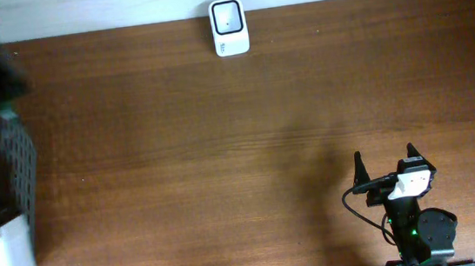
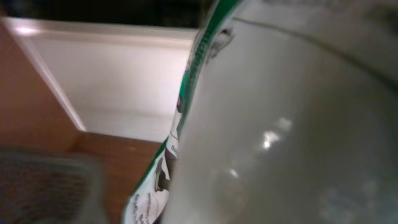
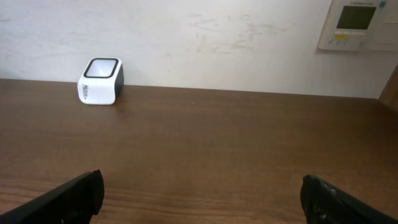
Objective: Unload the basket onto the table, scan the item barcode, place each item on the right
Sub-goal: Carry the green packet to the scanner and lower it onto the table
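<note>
White glossy packet with a green-edged label (image 2: pixel 280 137) crowds the left gripper, which is closed tight. The right gripper (image 1: pixel 384 152) gapes wide over the brown wooden counter (image 1: pixel 222 152), well apart from the white box scanner (image 1: pixel 229 27).

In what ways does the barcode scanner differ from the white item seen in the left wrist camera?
The scanner is a small box with a pale, black-framed window; the item is rounded and glossy, with a green-edged printed label. The scanner stands alone on the table by the wall; the item fills the left wrist view, close to the camera, beside a mesh basket. Both are mostly white.
</note>
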Robot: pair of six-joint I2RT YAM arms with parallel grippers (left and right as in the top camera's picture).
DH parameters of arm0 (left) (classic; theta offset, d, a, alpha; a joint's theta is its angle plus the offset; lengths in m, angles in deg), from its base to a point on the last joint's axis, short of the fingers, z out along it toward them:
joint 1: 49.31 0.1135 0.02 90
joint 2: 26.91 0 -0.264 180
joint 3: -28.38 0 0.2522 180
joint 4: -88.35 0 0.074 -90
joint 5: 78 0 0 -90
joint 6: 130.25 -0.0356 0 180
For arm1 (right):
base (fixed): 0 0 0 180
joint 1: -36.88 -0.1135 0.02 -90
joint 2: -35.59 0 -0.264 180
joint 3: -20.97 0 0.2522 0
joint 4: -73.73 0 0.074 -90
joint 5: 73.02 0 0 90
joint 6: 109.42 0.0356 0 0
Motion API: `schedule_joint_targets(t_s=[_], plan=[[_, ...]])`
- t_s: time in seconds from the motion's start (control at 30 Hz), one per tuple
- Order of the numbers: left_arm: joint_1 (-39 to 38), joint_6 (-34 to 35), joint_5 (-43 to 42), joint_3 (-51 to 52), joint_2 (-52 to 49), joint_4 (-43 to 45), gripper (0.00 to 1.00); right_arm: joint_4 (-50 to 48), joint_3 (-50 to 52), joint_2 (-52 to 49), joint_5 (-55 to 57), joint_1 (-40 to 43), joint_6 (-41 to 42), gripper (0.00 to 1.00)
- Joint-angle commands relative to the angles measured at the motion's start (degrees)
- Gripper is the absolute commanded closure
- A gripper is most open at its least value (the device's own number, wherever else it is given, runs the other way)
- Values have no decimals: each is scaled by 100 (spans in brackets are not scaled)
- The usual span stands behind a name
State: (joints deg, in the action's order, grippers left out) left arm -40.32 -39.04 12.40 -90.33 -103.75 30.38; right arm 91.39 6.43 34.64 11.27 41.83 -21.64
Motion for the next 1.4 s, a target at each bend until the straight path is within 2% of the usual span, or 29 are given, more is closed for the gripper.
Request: schedule_joint_targets(t_s=[0.0,0.13,0.27,0.4,0.53,0.67,0.73,1.0,1.2,1.27,1.3,1.33,1.37], plan=[[-1309,-151,1276,-31,-437,-258,100,2,46,11,-72,33,-35,2],[-2304,-44,1814,-31,-1141,-896,100,2,46,11,-72,33,-35,2],[-2806,181,1893,-13,-2044,-1502,100,2,46,11,-72,33,-35,2],[-3217,739,1893,-11,-3047,-1910,100,2,46,11,-72,33,-35,2],[-3501,1482,1904,-11,-3679,-2286,100,2,46,11,-72,33,-35,2],[-3746,2872,2538,-11,-4223,-3038,100,2,46,11,-72,33,-35,2],[-3825,3268,2647,-11,-4389,-3287,100,2,46,11,-72,33,-35,2],[-4203,4614,2441,-9,-5097,-3355,100,2,46,11,-72,33,-35,2],[-4301,4612,1467,-9,-5574,-2756,100,2,46,11,-72,33,-37,2],[-4301,4610,1344,-11,-5635,-2656,93,2,46,11,-72,33,-35,2],[-4295,4610,1255,-11,-5635,-2581,86,2,46,11,-72,33,-35,2],[-4297,4610,1180,-11,-5635,-2509,71,2,46,11,-72,33,-35,2],[-4297,4610,1082,-11,-5635,-2420,64,2,46,11,-72,33,-35,2]])
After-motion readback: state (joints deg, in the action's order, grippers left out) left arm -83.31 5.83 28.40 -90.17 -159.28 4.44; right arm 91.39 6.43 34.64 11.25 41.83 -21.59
